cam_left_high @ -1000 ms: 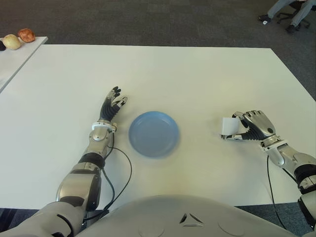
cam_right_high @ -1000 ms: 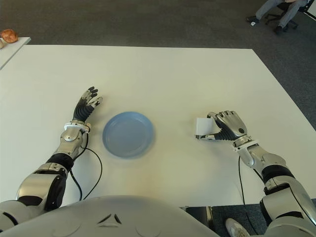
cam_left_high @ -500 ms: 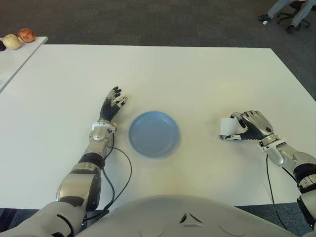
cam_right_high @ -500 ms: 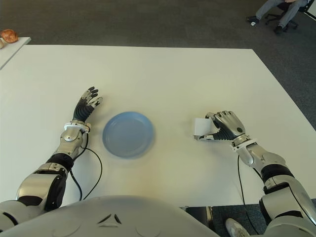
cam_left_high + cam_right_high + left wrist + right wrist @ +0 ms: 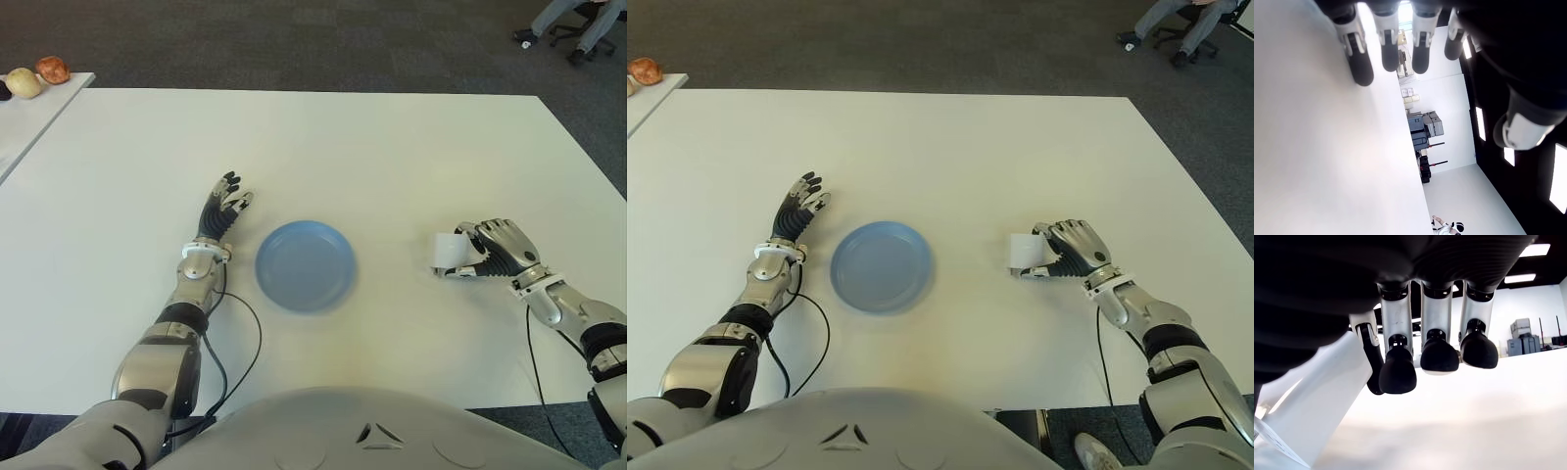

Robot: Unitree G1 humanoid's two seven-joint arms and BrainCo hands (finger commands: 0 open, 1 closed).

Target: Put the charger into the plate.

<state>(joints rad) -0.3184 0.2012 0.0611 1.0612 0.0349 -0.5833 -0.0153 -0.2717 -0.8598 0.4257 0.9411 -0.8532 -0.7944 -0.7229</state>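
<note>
Charger [image 5: 450, 250] sits gripped in right hand [image 5: 500, 251] fingers — well right of plate [image 5: 305, 264]; left hand [image 5: 219, 213] beside plate — fingers spread.

No readable text, labels or numbers anywhere in view.
The charger [image 5: 448, 250] beside the right hand's fingers [image 5: 487, 243] is white with small, unreadable print on one side; the blue plate [image 5: 305, 264] and the white counter [image 5: 372, 157] bear no print, brand or sign.
</note>
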